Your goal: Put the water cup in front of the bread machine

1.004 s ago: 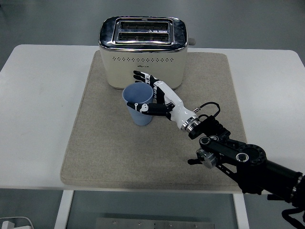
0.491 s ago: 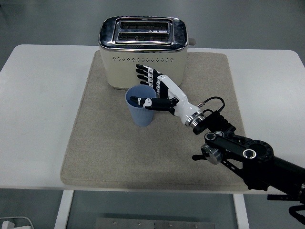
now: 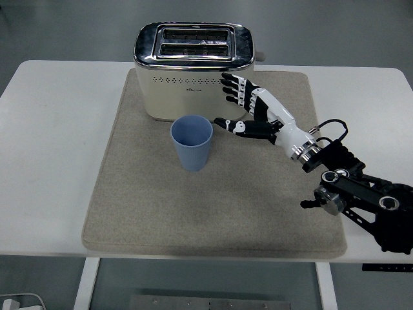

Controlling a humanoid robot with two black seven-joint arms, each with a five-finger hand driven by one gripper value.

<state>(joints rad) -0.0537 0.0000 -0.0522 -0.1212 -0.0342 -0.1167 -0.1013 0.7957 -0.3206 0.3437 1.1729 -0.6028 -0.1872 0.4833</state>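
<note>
Right hand (image 3: pixel 255 113) raised, fingers (image 3: pixel 233 89) spread

The toaster (image 3: pixel 192 71) has a glossy, chrome-like metal top that mirrors the light, over a smooth cream body with a soft sheen and a row of small punched holes. The cup (image 3: pixel 191 142) looks like matt blue plastic, smooth and even. The mat (image 3: pixel 129 194) beneath is a coarse, woven-looking cloth in beige, matt and slightly rough. The table (image 3: pixel 51 129) is smooth and white with a faint sheen. The right hand (image 3: pixel 251 113) looks like hard plastic, glossy white shells with black joints; the arm (image 3: pixel 361 200) behind it is matt black with shiny metal rings.
</note>
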